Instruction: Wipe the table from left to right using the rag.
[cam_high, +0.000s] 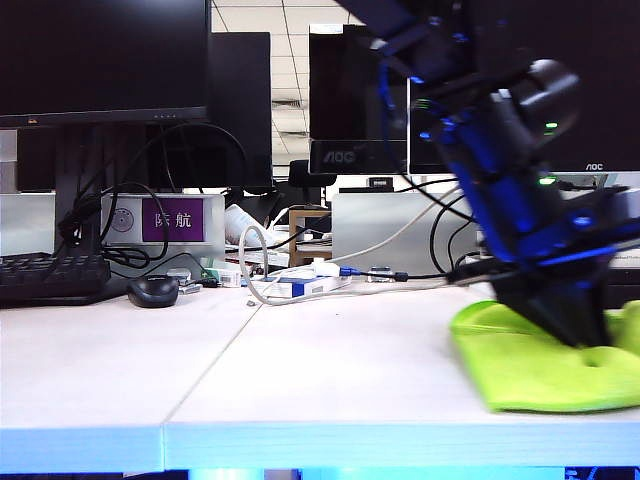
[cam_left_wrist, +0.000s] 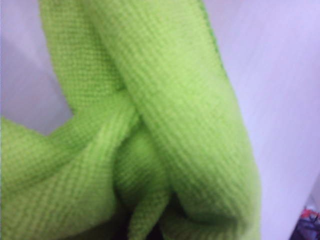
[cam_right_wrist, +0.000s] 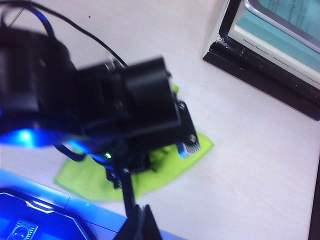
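The lime-green rag (cam_high: 525, 378) lies bunched on the white table (cam_high: 300, 370) at the far right of the exterior view, close to the front edge. My left arm comes down at the far right, and its gripper (cam_high: 585, 335) presses down into the rag, shut on a fold. In the left wrist view the rag (cam_left_wrist: 165, 100) fills the picture, its folds gathered where the jaws sit, over bare table (cam_left_wrist: 280, 75). The right wrist view looks down on the left arm (cam_right_wrist: 100, 110) over the rag (cam_right_wrist: 85, 180). My right gripper (cam_right_wrist: 142, 222) hovers apart from the rag, its fingertips together and holding nothing.
A black mouse (cam_high: 153, 291) and a keyboard (cam_high: 50, 277) sit at the back left. White cables and a small white-and-blue box run along the back, below the monitors. A dark-framed screen (cam_right_wrist: 265, 55) stands beyond the rag. The table's front edge (cam_high: 300, 445) is near.
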